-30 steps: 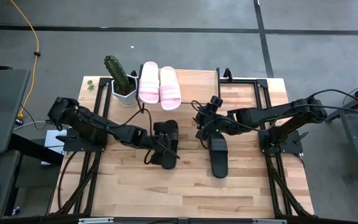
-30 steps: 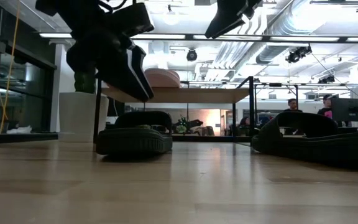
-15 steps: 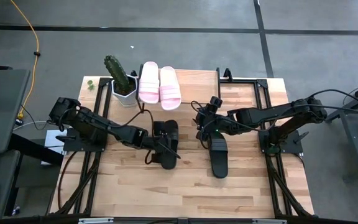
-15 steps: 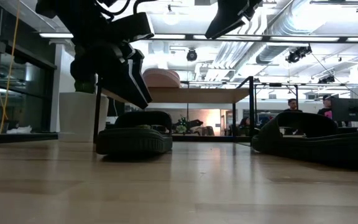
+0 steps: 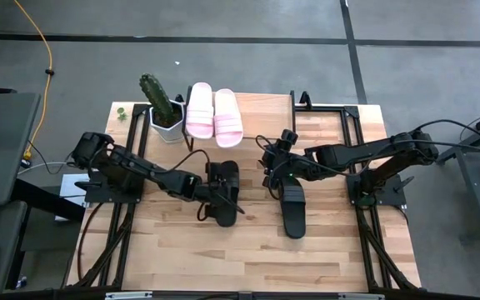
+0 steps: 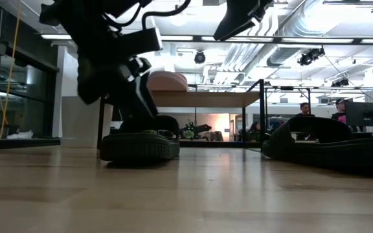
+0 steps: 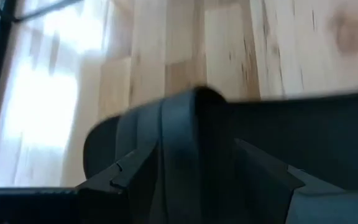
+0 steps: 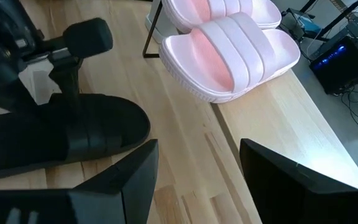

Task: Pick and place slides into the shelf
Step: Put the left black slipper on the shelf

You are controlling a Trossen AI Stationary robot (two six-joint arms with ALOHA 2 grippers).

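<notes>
Two pale pink slides (image 5: 213, 115) lie side by side on the shelf's wooden top board (image 5: 265, 110), also seen in the right wrist view (image 8: 229, 50). Two black slides rest sole-down on the table: a left one (image 5: 225, 193) (image 6: 140, 141) and a right one (image 5: 294, 208) (image 6: 329, 145). My left gripper (image 5: 210, 188) (image 6: 131, 97) is low over the left black slide, open, its fingers on either side of the wide strap (image 7: 185, 143). My right gripper (image 5: 272, 167) (image 8: 197, 180) hovers open above the toe end of the right black slide. My left gripper comes at the left black slide's strap (image 7: 185, 143) slanting down from the table's left. The slide sits flat on the table. I cannot tell whether the fingers touch it.
A white pot with a green cactus (image 5: 163, 112) stands at the shelf's left end, close to the pink slides. The shelf's thin black legs (image 6: 101, 120) stand just behind the left black slide. Bare wooden table (image 5: 248, 250) lies toward the near edge. People sit far off in the room.
My left gripper has come down from above the left black slide to its strap, moving slightly toward the table's right. Both black slides have stayed in place.
</notes>
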